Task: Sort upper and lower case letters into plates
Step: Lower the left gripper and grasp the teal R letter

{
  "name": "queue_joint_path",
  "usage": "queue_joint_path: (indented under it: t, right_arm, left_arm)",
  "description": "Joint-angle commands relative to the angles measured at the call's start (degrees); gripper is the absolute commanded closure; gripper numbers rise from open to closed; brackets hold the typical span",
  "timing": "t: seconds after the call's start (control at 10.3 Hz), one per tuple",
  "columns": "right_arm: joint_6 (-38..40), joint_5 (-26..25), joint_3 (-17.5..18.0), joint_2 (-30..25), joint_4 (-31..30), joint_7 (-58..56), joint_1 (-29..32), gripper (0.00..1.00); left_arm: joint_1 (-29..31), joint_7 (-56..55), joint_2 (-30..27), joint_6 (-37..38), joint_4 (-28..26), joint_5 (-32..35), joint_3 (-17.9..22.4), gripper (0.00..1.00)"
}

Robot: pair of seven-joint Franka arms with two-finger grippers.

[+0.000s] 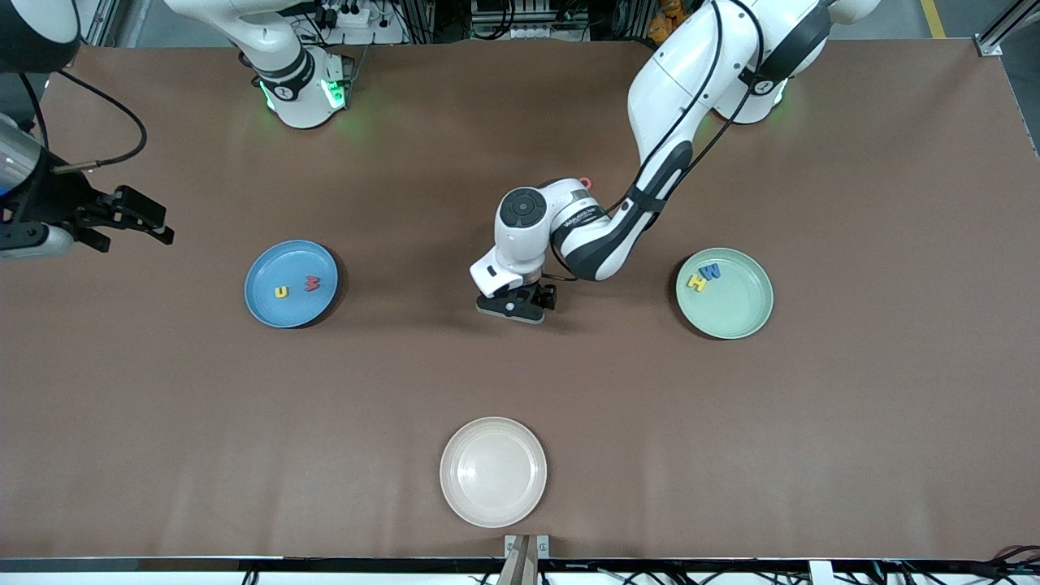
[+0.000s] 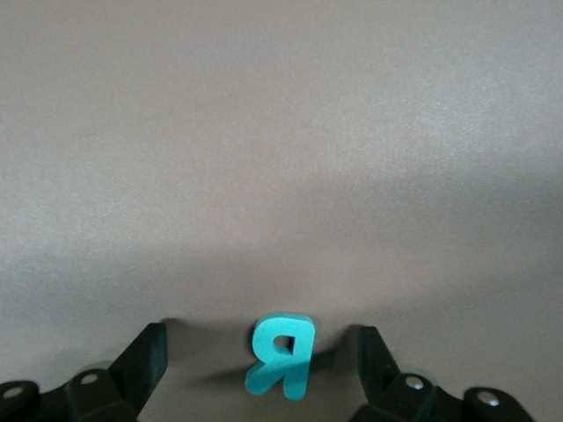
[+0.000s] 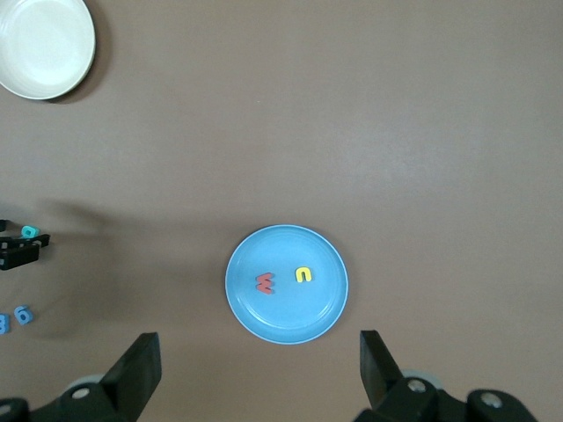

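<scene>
The setting is a robotics laboratory. Two white articulated robot arms point(image 1: 691, 89) are mounted on a wide desk covered in plain brown matting point(image 1: 853, 422). Aluminium framing point(image 1: 995, 32), a white power strip point(image 1: 345, 15) and bundled black cables point(image 1: 487, 20) line the desk edge by the arm bases, above a grey floor marked with yellow tape point(image 1: 933, 16).

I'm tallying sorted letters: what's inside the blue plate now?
In the blue plate lie two letters, apart: a yellow u and a red m. Nothing covers the plate; the right gripper hangs open above it.
</scene>
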State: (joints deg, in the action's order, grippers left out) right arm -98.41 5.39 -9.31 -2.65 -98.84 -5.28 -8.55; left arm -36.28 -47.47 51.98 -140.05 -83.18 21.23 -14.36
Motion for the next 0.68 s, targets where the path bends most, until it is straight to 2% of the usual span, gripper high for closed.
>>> queue_joint_path:
  t: [0.0,0.1,0.19,0.39,0.48,0.58]
  right_arm:
    - [3.04,0.06,0.79,-0.77,2.68,-0.34,0.64,0.0]
    - [4.27,-2.29,0.87,-0.77,4.52,-0.26,0.2,0.0]
    - [7.5,-5.53,0.87,-0.43,7.84,-0.26,-0.76,0.0]
    - [10.25,-5.74,0.96,-0.25,9.63,2.79,-1.03,0.0]
    - [10.17,-5.74,1.74,-0.25,9.54,5.86,-1.03,0.0]
    - [10.17,-6.0,3.32,-0.33,9.28,7.55,-0.68,0.0]
  left_arm:
    - [-0.99,-1.84,0.75,0.74,1.79,1.36,0.74,0.22]
    - [-0.99,-1.84,0.84,0.74,1.79,1.36,0.74,0.35]
    - [-0.99,-2.01,0.75,0.74,1.79,1.27,0.74,0.42]
    - [-0.99,-2.02,0.84,0.74,1.79,1.27,0.74,0.44]
    - [-0.99,-2.02,0.75,0.74,1.79,1.27,0.74,0.51]
    - [-0.99,-2.8,0.75,0.74,1.71,1.18,0.74,0.52]
